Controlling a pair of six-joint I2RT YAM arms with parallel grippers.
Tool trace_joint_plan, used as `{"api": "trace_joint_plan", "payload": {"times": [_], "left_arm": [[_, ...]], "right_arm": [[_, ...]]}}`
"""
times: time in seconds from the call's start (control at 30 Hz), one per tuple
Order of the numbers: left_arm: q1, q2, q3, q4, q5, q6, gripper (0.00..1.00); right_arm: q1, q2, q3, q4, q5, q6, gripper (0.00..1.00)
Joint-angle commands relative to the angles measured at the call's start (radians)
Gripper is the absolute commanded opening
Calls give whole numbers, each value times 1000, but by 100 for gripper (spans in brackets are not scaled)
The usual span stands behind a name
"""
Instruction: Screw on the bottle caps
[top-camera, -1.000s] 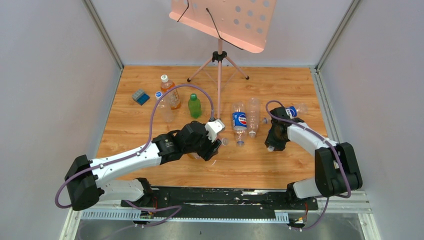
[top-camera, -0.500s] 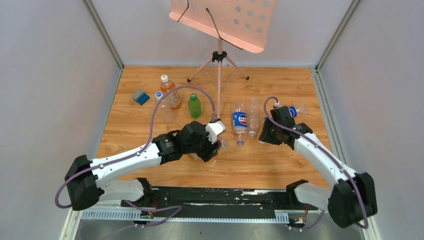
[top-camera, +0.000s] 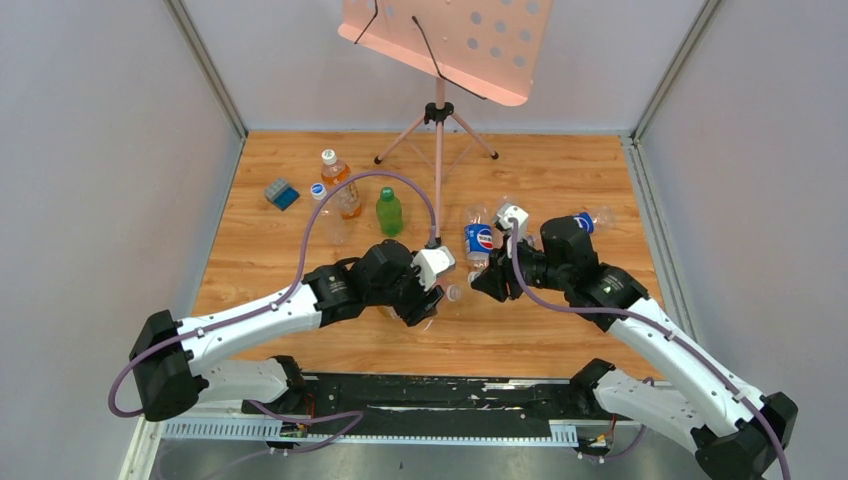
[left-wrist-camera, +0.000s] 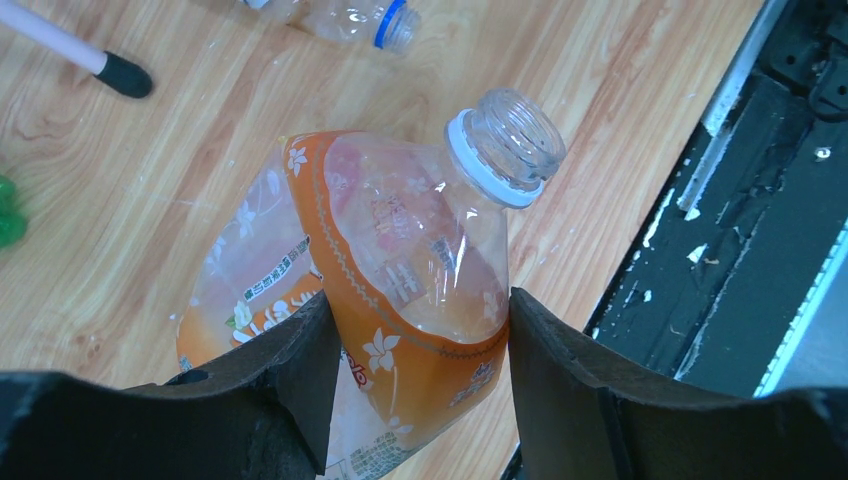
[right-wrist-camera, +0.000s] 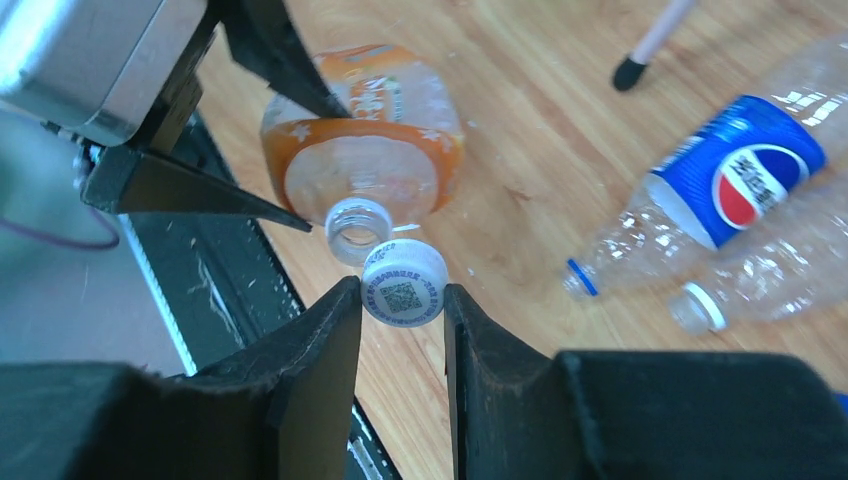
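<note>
the right gripper (right-wrist-camera: 402, 300) was clenched on a white cap (right-wrist-camera: 404, 283), pinching its rim from both sides, the printed square code on its top facing the wrist camera. the cap sat just beside the open neck (right-wrist-camera: 358, 228) of the orange bottle (right-wrist-camera: 365, 150), a little off its mouth and not seated on it; whether the two touched could not be told. the left gripper (left-wrist-camera: 410, 370) grasped that bottle across its body. the bottle was tilted, its bare threads and white ring pointing toward the right gripper. from above, both grippers met over the near middle of the table (top-camera: 560, 160), tips almost facing each other. past the right gripper a pepsi bottle (right-wrist-camera: 740, 185) lay on its side right beside a clear bottle (right-wrist-camera: 780, 270), both with open necks. at the far left stood a tea bottle (top-camera: 345, 195) wearing a second white cap (top-camera: 328, 156), with a blue cap (top-camera: 317, 189) just beside it, then a green bottle (top-camera: 389, 212) and a block (top-camera: 281, 193).
</note>
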Motion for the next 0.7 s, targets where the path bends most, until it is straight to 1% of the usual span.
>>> {"api": "trace_joint_plan", "payload": {"times": [0.0, 0.2, 0.4, 0.67], "left_arm": [[4, -32, 51, 15, 63, 23, 0], [5, -45, 51, 12, 103, 27, 0], [4, -63, 48, 19, 121, 16, 0], [5, -82, 36, 54, 105, -45, 0]], "right_arm": [[39, 37, 37, 62, -150, -146, 7], [79, 71, 30, 93, -189, -188, 7], [97, 88, 16, 95, -193, -206, 6], [100, 70, -20, 99, -182, -219, 6]]}}
